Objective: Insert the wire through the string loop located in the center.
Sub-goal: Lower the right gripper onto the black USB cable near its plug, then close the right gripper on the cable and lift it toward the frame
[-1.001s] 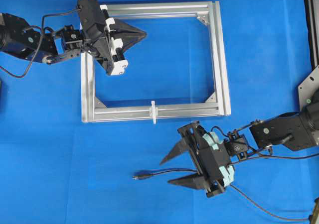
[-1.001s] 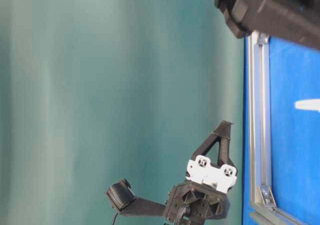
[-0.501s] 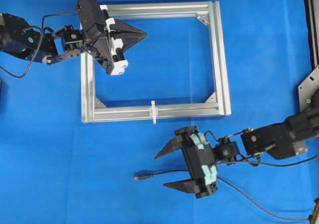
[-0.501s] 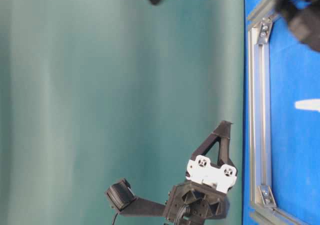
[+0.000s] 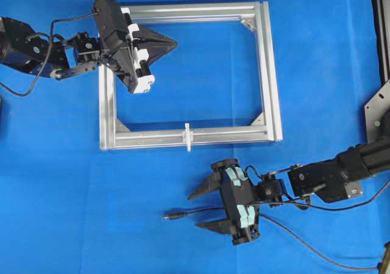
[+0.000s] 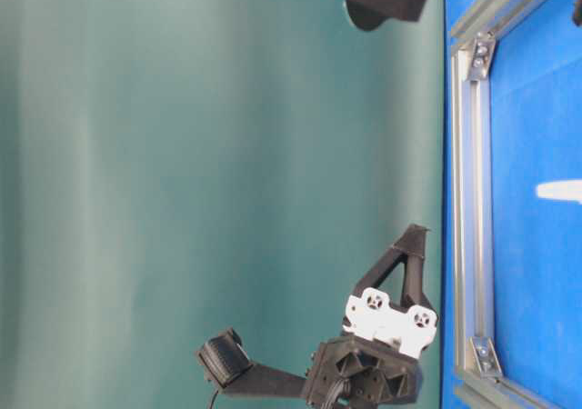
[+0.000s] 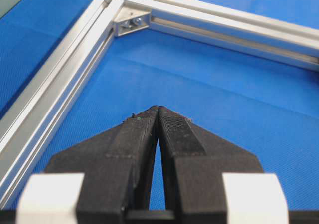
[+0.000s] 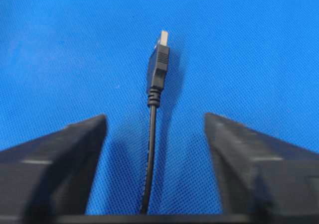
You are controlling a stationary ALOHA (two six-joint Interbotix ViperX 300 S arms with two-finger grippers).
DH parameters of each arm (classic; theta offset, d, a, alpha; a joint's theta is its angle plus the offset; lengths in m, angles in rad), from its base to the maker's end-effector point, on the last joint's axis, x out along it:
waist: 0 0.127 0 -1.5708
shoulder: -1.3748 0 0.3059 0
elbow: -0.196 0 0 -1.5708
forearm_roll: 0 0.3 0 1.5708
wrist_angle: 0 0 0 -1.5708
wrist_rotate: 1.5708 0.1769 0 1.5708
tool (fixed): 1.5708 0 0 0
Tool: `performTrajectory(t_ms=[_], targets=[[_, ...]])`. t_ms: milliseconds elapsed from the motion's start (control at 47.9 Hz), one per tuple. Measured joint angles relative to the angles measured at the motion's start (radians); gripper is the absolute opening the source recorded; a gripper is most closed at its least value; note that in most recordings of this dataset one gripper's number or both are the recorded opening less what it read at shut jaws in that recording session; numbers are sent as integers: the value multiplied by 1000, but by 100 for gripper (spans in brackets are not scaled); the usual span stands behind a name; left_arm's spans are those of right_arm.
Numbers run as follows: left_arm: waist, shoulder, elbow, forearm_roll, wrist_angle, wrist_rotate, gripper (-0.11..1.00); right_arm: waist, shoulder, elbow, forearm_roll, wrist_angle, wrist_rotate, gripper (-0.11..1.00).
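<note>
Blue desk (image 5: 317, 61) carries our silver frame (image 5: 270, 73); left hand (image 5: 172, 42), fingers pressed together, hovers inside it. Right hand (image 5: 196, 209) lies spread, straddling the wire (image 5: 195, 212), plug (image 8: 158, 67) beyond its fingertips. String loop (image 5: 188, 136) stands well apart.

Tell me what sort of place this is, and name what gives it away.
Most likely a robotics lab test bench, not a home or a factory line. Two robot arms work over a table covered in plain blue cloth, on which lie only a bare aluminium frame and a loose wire, and a plain green backdrop stands behind.
</note>
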Motion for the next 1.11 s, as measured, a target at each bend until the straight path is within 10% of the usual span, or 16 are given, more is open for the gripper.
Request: performTrajectory(t_ms=[230, 1106], targets=[[-2, 2, 5, 2, 0, 0, 0, 2, 0, 2, -3, 6, -8, -2], [-2, 0, 5, 0, 0, 0, 0, -3, -222, 14, -5, 193, -63, -2]])
